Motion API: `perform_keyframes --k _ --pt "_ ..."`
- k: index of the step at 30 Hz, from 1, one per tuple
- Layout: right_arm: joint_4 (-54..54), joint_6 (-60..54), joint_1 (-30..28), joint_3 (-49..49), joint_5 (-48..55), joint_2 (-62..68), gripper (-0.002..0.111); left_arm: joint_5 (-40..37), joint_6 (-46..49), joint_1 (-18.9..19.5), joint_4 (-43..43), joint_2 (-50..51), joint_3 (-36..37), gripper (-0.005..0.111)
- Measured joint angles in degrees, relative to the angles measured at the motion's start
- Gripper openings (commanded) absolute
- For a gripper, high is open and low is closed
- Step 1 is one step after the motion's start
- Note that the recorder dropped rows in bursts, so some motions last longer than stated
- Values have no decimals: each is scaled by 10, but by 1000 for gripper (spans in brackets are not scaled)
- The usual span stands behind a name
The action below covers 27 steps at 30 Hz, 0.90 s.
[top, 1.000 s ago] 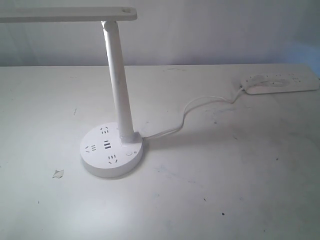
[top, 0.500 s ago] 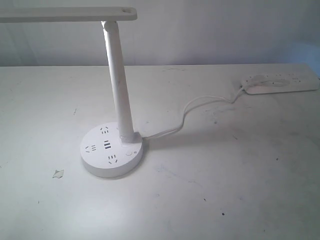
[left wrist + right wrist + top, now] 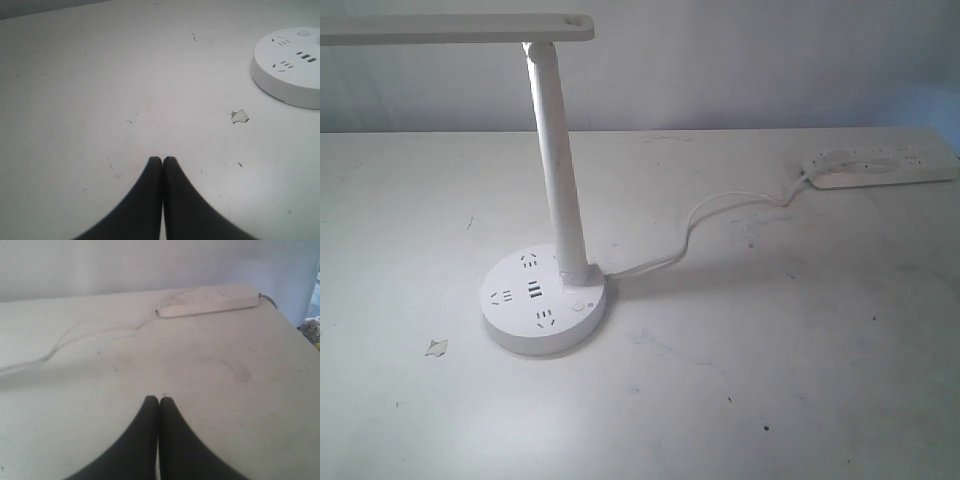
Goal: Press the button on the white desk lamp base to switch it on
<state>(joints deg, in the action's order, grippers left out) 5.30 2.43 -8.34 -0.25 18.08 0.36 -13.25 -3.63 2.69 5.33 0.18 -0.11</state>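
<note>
No press is being made yet: the round white plastic desk lamp base (image 3: 542, 300) is being shown on the scuffed white bench (image 3: 770, 390), left of centre in the exterior view. The small round white push-button (image 3: 579, 306) is being made out on its top, just beside the foot of the slim white upright pole (image 3: 555, 160). Neither arm is being caught in the exterior view. The black left gripper (image 3: 162, 161) is being held over the bench with its jaws pressed together, the base lying well apart from it and a small pale scrap (image 3: 240, 116) between. The black right gripper (image 3: 158, 400) is likewise being held with jaws pressed together, facing the flat white rectangular power strip (image 3: 207, 300) at the far edge. So the whole job is judged to be left: an approach, a lowering onto the button, one push. No glow is being given off that can be seen, though the underside of the flat white lamp head (image 3: 460, 28) is being hidden and its left end is being cut off by the frame. In the left wrist view the base is being clipped by the frame edge, and the button cannot be told there.
</note>
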Motion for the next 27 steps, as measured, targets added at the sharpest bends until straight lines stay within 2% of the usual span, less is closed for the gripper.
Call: perform_keyframes --k 6,27 --pt "-39 1 17 1 27 0 0 0 0 0 0 0 0 0" --pt "-43 2 20 1 28 0 0 0 0 0 0 0 0 0"
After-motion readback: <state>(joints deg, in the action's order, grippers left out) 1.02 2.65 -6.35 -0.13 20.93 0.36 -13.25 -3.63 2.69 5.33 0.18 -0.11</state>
